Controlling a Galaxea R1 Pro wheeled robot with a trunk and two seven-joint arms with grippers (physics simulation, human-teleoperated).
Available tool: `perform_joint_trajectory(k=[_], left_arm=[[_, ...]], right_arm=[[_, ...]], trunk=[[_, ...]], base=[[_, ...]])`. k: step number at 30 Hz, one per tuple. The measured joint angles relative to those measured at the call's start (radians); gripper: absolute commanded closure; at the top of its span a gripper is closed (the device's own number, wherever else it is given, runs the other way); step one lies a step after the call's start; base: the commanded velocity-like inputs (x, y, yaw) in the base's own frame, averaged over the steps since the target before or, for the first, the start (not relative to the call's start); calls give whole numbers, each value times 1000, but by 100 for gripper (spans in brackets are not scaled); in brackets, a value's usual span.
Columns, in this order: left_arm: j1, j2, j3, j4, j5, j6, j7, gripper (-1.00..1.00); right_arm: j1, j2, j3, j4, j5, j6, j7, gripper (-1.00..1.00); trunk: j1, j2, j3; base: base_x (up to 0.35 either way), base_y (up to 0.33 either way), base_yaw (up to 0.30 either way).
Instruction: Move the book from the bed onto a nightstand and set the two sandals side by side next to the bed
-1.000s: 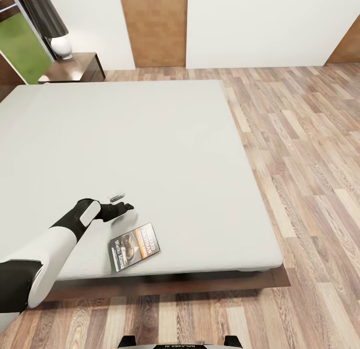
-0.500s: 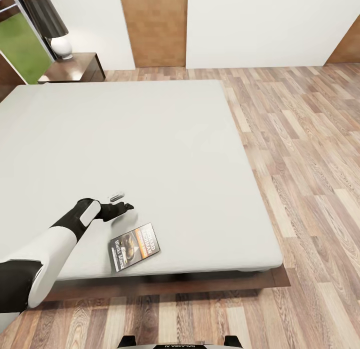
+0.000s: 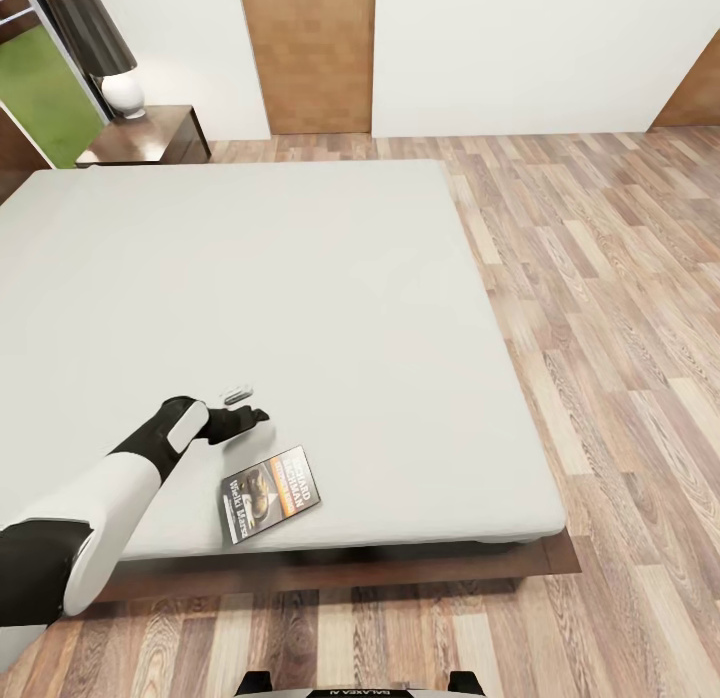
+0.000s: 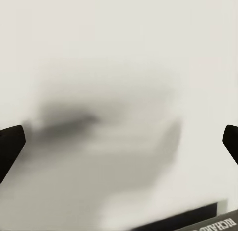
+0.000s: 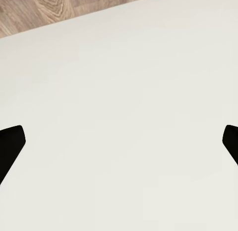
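Note:
The book (image 3: 268, 493) lies flat on the light-grey bed (image 3: 300, 278), close to its front edge, with the orange band showing. My left gripper (image 3: 245, 403) hovers low over the mattress just beyond the book, open and holding nothing. In the left wrist view the fingertips (image 4: 10, 144) stand wide apart over the shadowed mattress, and the book's edge (image 4: 198, 222) shows at the frame's border. In the right wrist view my right gripper (image 5: 119, 144) is open over a pale surface. The dark nightstand (image 3: 150, 138) stands past the bed's far left corner. The sandals are out of view.
A lamp (image 3: 105, 53) with a black shade stands on the nightstand. Wood-plank floor (image 3: 620, 328) runs along the bed's right side and in front of it. Tan doors (image 3: 308, 53) sit in the white back wall. The bed's dark frame (image 3: 400, 563) juts out below the mattress.
The left forearm has shifted slightly. The gripper stays in almost the same spot over the mattress, and the book has not moved.

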Motion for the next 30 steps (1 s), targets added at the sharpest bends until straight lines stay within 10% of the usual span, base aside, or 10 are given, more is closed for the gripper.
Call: perform_joint_trajectory(k=[30], left_arm=[[0, -8, 1, -3, -7, -1, 25, -100]], right_arm=[[0, 0, 0, 0, 0, 0, 0, -100]], trunk=[[0, 0, 0]], base=[[0, 0, 0]])
